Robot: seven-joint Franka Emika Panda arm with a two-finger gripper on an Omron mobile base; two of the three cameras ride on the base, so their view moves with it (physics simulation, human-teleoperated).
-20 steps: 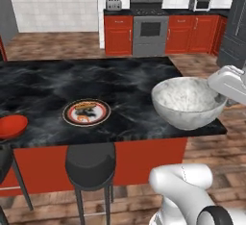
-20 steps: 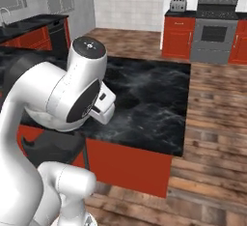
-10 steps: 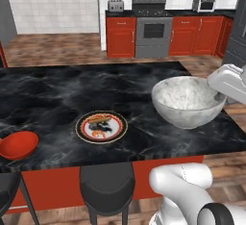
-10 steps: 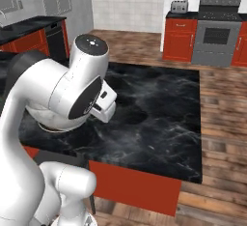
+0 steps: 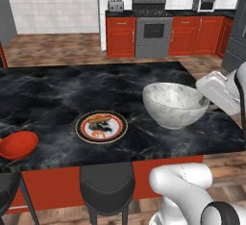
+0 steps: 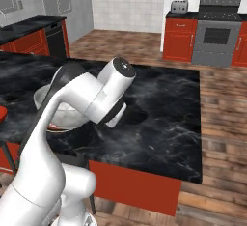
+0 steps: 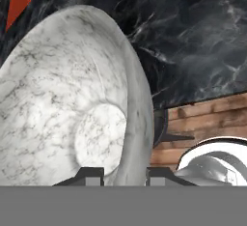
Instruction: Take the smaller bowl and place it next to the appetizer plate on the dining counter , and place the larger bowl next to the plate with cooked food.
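As no writing shows, gripper (image 7: 124, 176) clamps larger bowl (image 5: 174, 105).

Legible text, labels, brands, numbers, signs: none that I can read in any of my views. No lettering stands on the things before me; any marking on the far appliances is too small and blurred for me to make out.
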